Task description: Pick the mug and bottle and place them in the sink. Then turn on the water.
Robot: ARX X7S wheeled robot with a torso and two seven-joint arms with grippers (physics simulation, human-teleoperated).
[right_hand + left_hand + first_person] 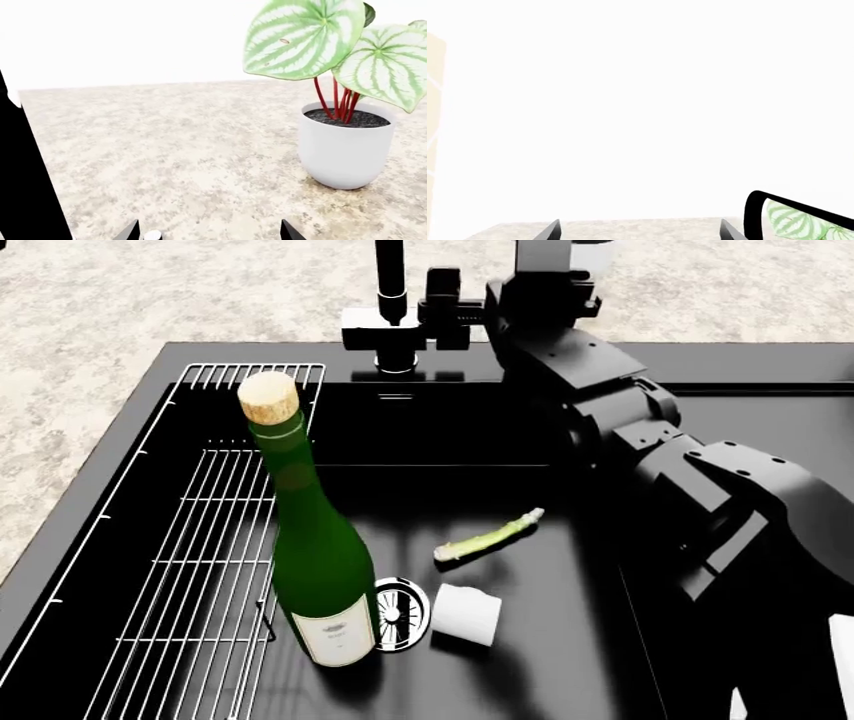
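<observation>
Bottle point(318, 570) and mug point(467, 616) in the sink point(561, 570) — both grippers' fingers apart, empty.

This is a kitchen. A glossy black sink point(601, 660) with a wire rack point(200, 570) and black faucet point(390, 300) is set into a speckled stone tabletop point(160, 290). A potted plant point(343, 100) stands on it.

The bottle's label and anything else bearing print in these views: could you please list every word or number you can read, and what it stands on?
No text can be read in any of the views.
bottle, cream label: faint dark marks, too small and blurred to read.
mug: plain white, no print.
plant pot: plain white, no print.
</observation>
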